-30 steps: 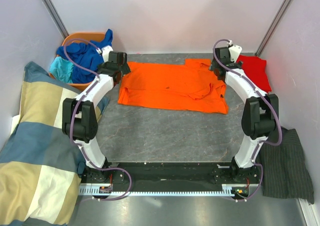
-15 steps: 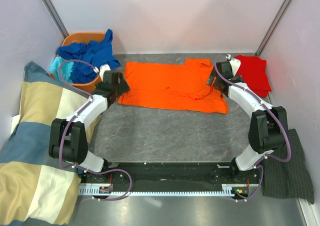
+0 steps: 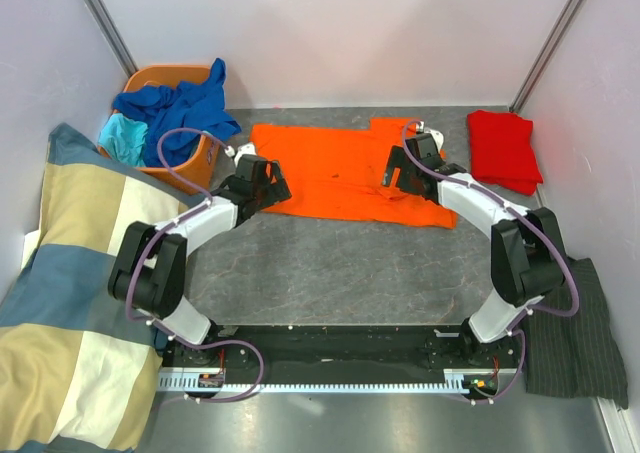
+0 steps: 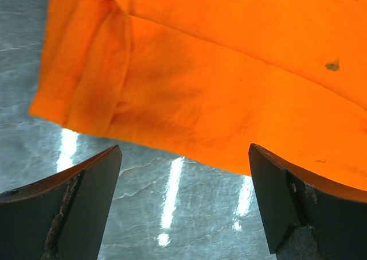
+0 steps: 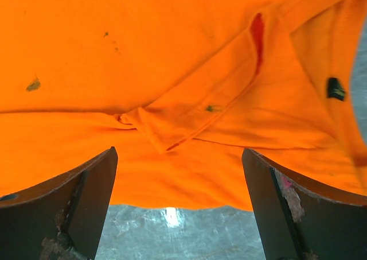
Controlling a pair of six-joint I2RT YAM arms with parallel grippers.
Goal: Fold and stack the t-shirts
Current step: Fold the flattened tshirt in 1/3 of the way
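A bright orange t-shirt (image 3: 345,173) lies spread flat at the back middle of the grey table. My left gripper (image 3: 262,185) is open and empty over its near left corner; the left wrist view shows the shirt's hem and folded sleeve (image 4: 172,82) just beyond my fingers. My right gripper (image 3: 398,173) is open and empty over the shirt's right part, with its hem and a creased fold (image 5: 172,122) between the jaws. A folded red t-shirt (image 3: 505,148) lies at the back right. Royal blue (image 3: 180,103) and turquoise (image 3: 125,138) shirts fill the basket.
An orange basket (image 3: 195,168) stands at the back left. A blue, cream and yellow checked blanket (image 3: 70,303) covers the left side. A dark grey pinstriped cloth (image 3: 575,333) lies at the near right. White walls close in the table.
Both grippers have come down and inward from the shirt's far corners to its near edge. The left moved right and nearer, the right moved left. The orange shirt has not moved.
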